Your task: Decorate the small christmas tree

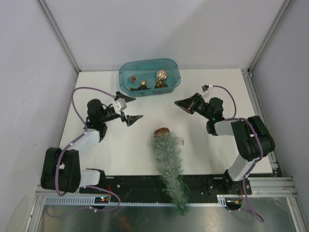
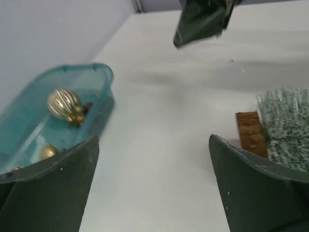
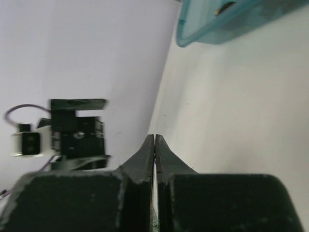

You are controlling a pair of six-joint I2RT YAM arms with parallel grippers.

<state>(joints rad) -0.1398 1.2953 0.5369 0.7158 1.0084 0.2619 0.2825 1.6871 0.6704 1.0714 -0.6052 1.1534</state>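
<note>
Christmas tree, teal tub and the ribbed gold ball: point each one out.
small christmas tree [image 1: 167, 159]: top external view, middle of the frosted branches.
teal tub [image 1: 147, 71]: top external view, bare floor.
ribbed gold ball [image 2: 63, 103]: left wrist view, centre of the ball.

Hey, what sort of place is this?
Probably a robotics lab test cell: a white table walled by plain panels on metal framing, a left arm and right arm bolted at its near edge, and a staged teal tub and small christmas tree.
</note>
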